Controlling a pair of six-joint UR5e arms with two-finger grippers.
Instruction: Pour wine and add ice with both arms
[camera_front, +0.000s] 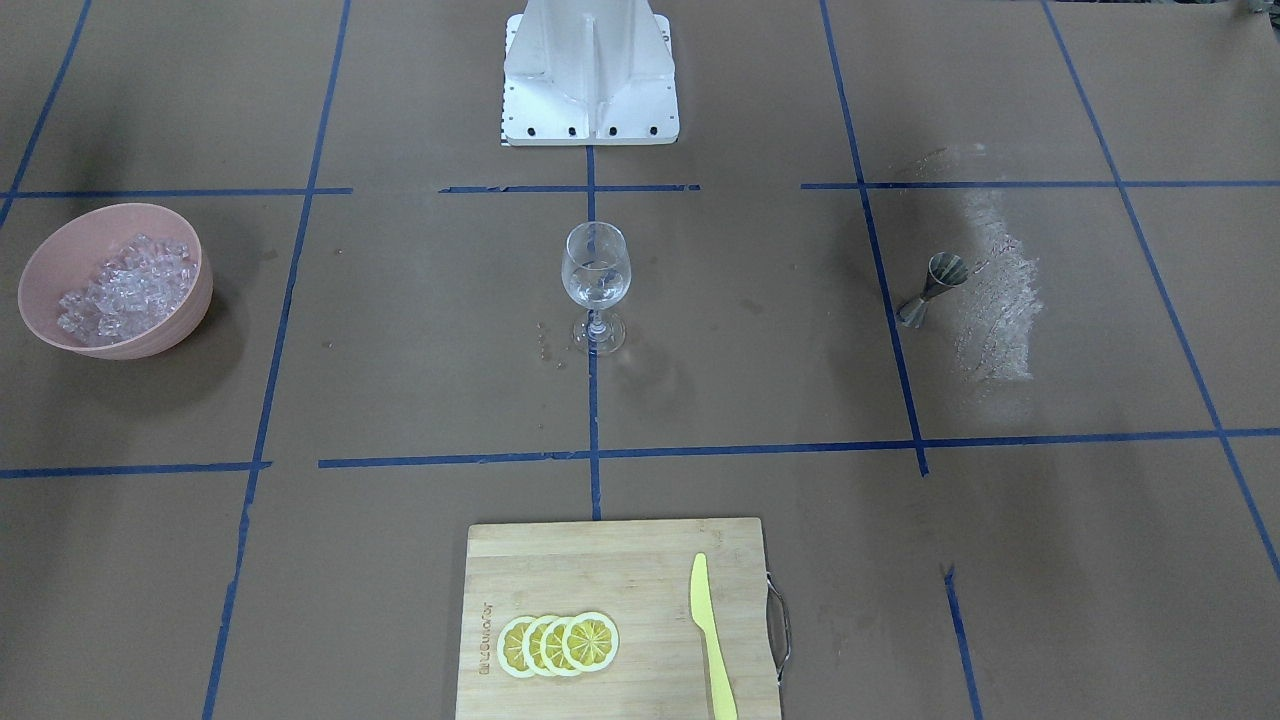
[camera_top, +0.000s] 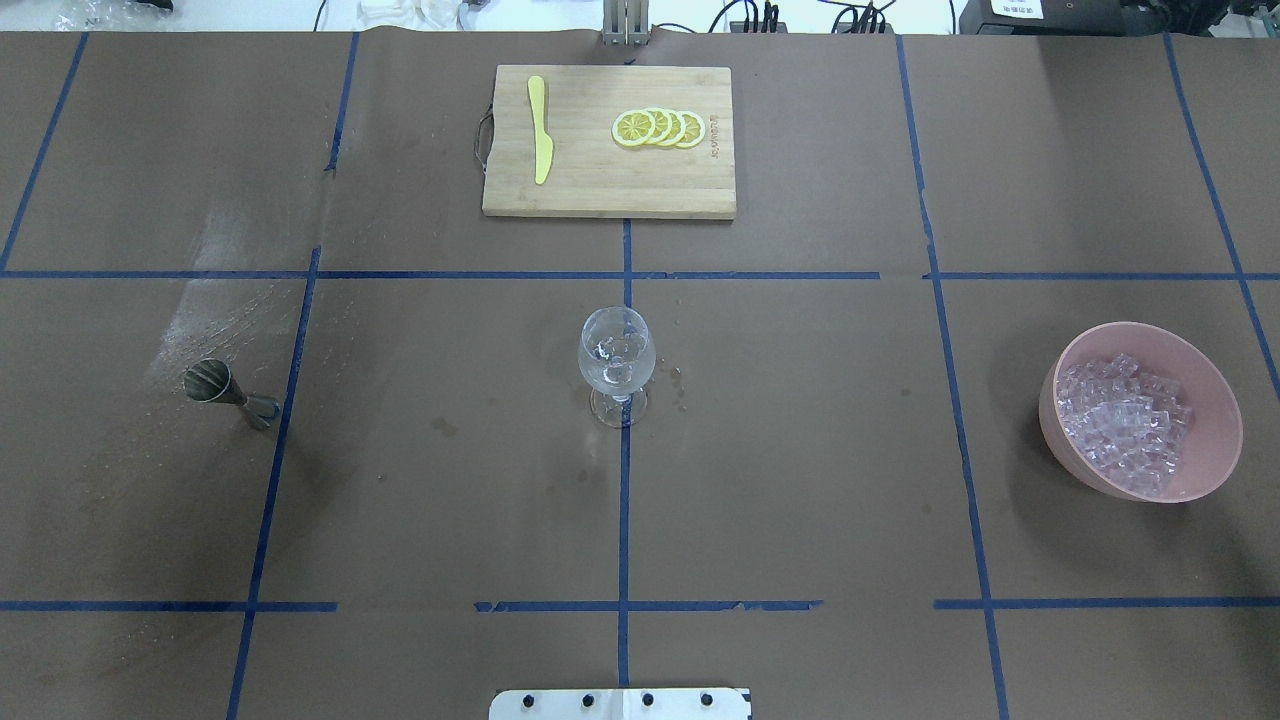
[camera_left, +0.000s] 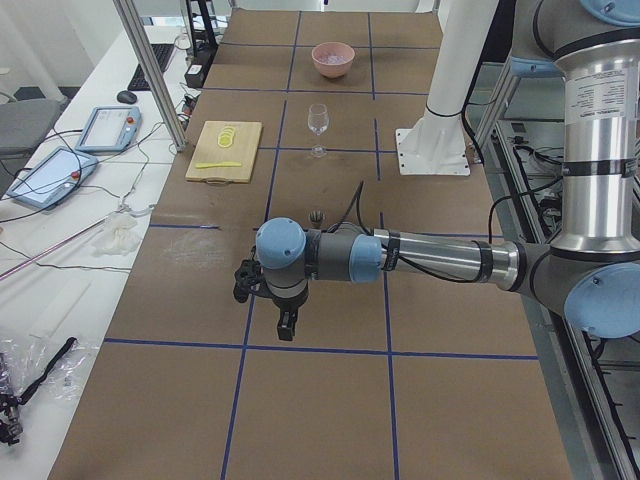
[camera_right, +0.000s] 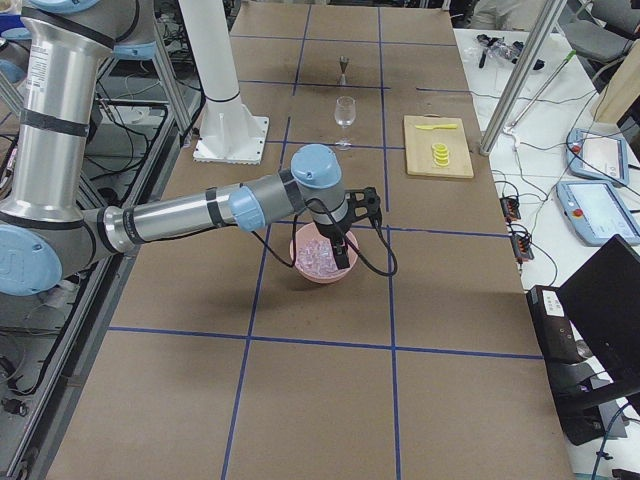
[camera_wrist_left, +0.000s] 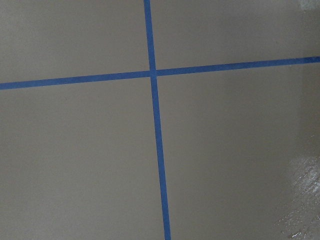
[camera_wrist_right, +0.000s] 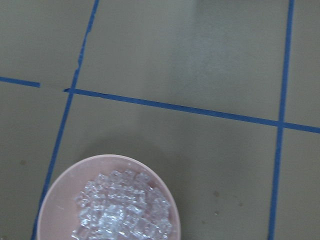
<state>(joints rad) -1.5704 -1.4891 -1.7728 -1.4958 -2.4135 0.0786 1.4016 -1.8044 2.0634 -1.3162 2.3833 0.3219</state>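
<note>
A clear wine glass (camera_front: 596, 275) stands at the table's middle, also in the overhead view (camera_top: 616, 360). It holds a little clear content; I cannot tell wine from ice in it. The ice (camera_front: 125, 285) fills a pink bowl (camera_front: 90, 230), also seen overhead (camera_top: 1150, 338) and in the right wrist view (camera_wrist_right: 60, 200). My right gripper (camera_right: 342, 255) hangs near the bowl, seen only in the exterior right view. My left gripper (camera_left: 285, 325) hangs over bare table, seen only in the exterior left view. I cannot tell whether either gripper is open or shut.
A metal jigger (camera_top: 225, 390) stands on the robot's left side, next to a wet patch (camera_top: 210, 310). A wooden cutting board (camera_top: 608, 140) at the far edge holds lemon slices (camera_top: 660, 128) and a yellow knife (camera_top: 540, 130). The robot's base plate (camera_top: 620, 703) is at the near edge.
</note>
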